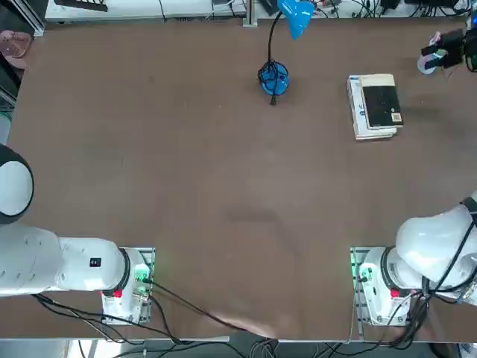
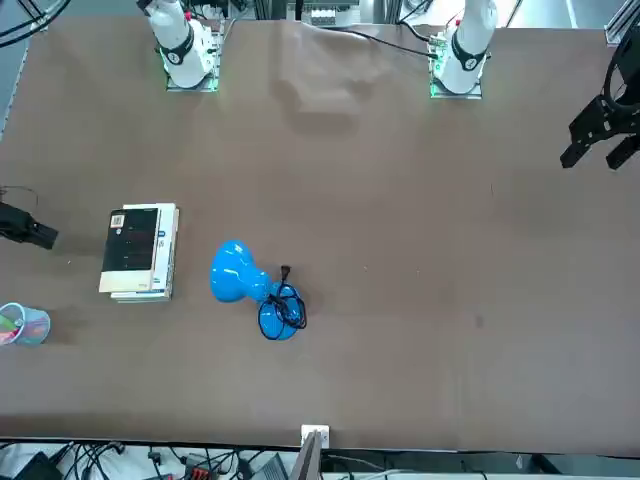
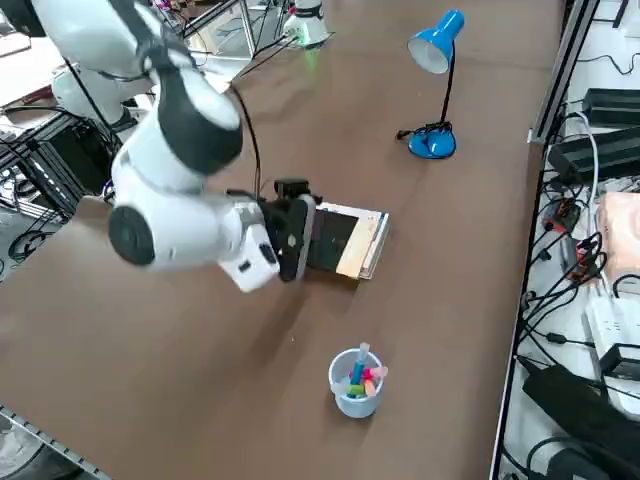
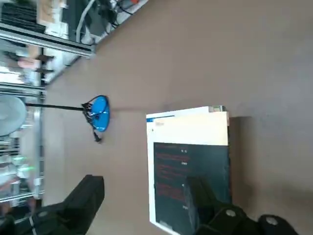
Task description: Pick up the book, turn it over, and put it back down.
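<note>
The right pincer (image 4: 145, 185) is wide open and has nothing in its grip. It is up above the table (image 1: 186, 149), on the right side of the scene, just to the right of the books. Its two black fingers (image 4: 90, 198) stand well apart.

The small thin book (image 1: 381, 104) is on the far right part of the table. It lies flat on top of a bigger white book (image 1: 358, 112). Its black side is up, with a cream strip at its far end and a little pale label (image 1: 396, 117) in its near right corner. The white book peeks out along the left side and has some blue on it.

A blue lamp (image 1: 274, 79) stands on the far side, to the left of the books and well apart from them. A black cord (image 2: 284, 307) is bunched up around its foot. To the right of the books is a pale cup (image 3: 356, 405) with bright little things (image 3: 368, 378) in it.
</note>
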